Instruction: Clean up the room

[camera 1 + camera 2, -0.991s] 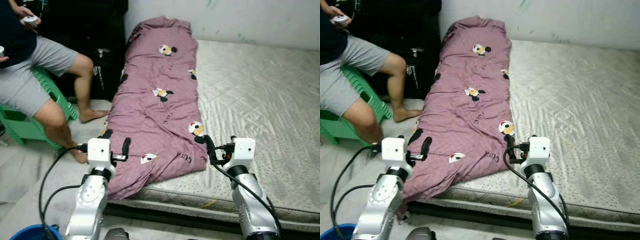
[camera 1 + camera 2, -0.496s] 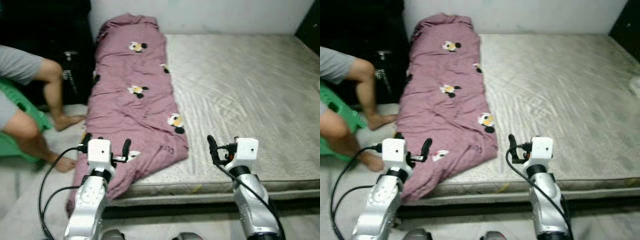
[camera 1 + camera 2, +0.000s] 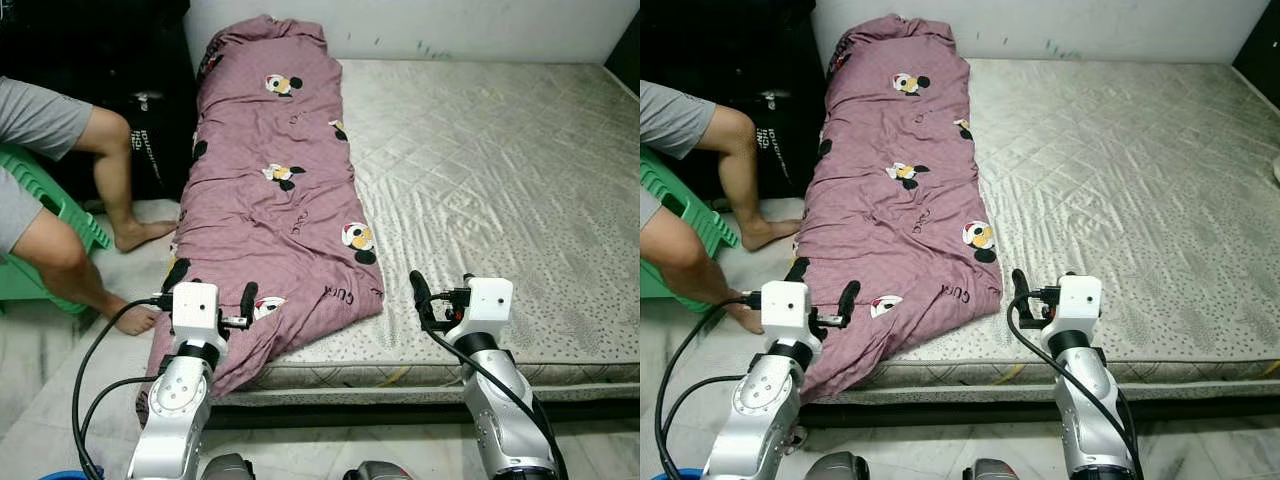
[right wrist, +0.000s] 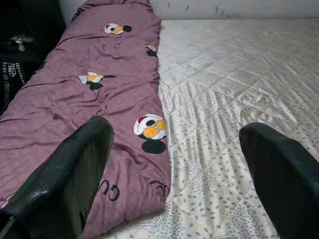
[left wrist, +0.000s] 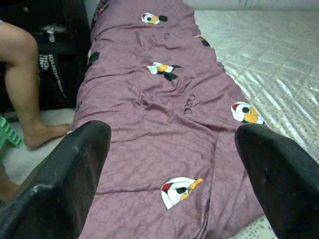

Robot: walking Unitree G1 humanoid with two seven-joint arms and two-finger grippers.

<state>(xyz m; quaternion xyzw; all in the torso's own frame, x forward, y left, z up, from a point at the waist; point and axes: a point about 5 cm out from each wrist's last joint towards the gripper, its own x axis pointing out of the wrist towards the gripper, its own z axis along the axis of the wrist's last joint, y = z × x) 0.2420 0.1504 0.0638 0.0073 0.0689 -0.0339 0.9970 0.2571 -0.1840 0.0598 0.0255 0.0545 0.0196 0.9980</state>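
Note:
A mauve quilt (image 3: 280, 190) with cartoon mouse prints lies lengthwise along the left side of a bare grey mattress (image 3: 500, 190). Its near end droops over the mattress's front left corner. My left gripper (image 3: 212, 288) is open and held just in front of that drooping end, apart from it; the left wrist view looks along the quilt (image 5: 164, 124) between the two fingers. My right gripper (image 4: 174, 174) is open too, raised at the mattress's front edge right of the quilt's near corner (image 4: 134, 189). One of its fingers (image 3: 418, 292) shows in the left eye view.
A person sits on a green stool (image 3: 45, 250) left of the bed, bare feet (image 3: 140, 235) on the floor beside the quilt. A black bag (image 3: 150, 120) stands against the dark furniture there. The wall runs behind the mattress, and tiled floor (image 3: 50, 380) lies in front.
The whole picture has shifted as the camera moved. Both arms keep the same raised pose with fingers apart, and the quilt lies as before.

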